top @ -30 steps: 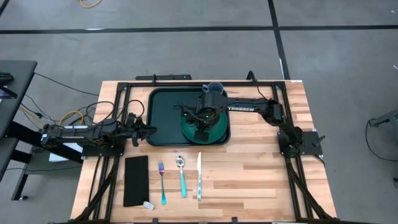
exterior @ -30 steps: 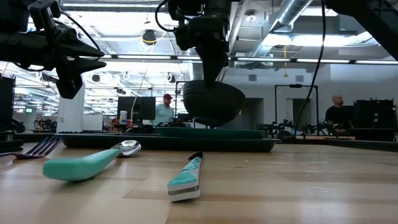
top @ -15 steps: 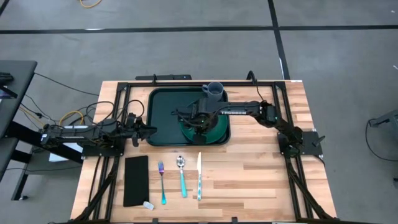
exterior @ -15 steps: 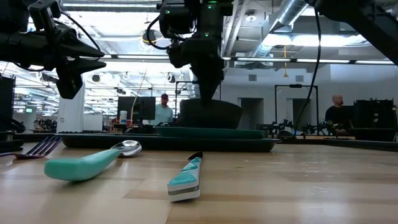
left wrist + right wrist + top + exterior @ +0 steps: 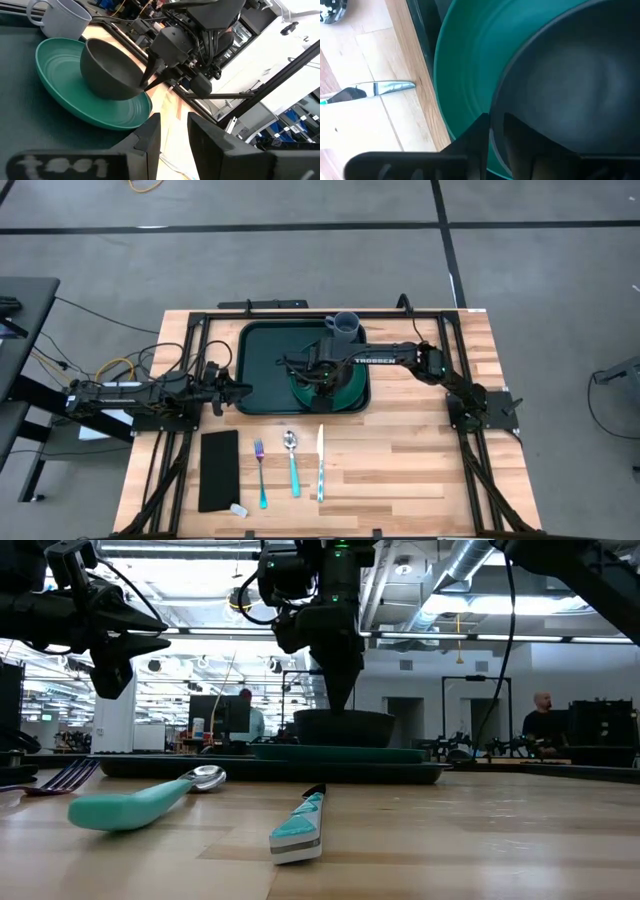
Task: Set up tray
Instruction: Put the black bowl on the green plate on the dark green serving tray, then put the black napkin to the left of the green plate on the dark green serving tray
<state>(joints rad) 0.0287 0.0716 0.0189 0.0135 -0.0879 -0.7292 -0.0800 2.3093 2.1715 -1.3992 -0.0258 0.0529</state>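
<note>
The dark green tray [image 5: 265, 365] lies at the table's far middle. On it the round green plate [image 5: 345, 393] carries a dark grey bowl [image 5: 102, 72], whose base rests on the plate [image 5: 60, 80]. My right gripper [image 5: 322, 376] is over the bowl, slightly open around its rim. A grey mug [image 5: 343, 325] stands at the tray's far right corner. My left gripper [image 5: 233, 390] waits open off the tray's left edge, above the table. My right gripper has let go of the bowl's rim [image 5: 499, 97] on the side toward the table's near edge. One finger [image 5: 480, 132] is outside the wall and the other inside. The fingers [image 5: 150, 75] come from above, pointing down. The bowl stands upright with its base on the plate [image 5: 340, 752].
In front of the tray lie a black napkin [image 5: 219, 470], a teal-handled fork [image 5: 260, 470], spoon [image 5: 292, 462] and knife [image 5: 320, 462], side by side. Bare wood lies to the right of the cutlery. People are in the room beyond the table.
My right gripper has moved down and let go. The bowl, which hung clear above the plate a second ago, now sits on it.
</note>
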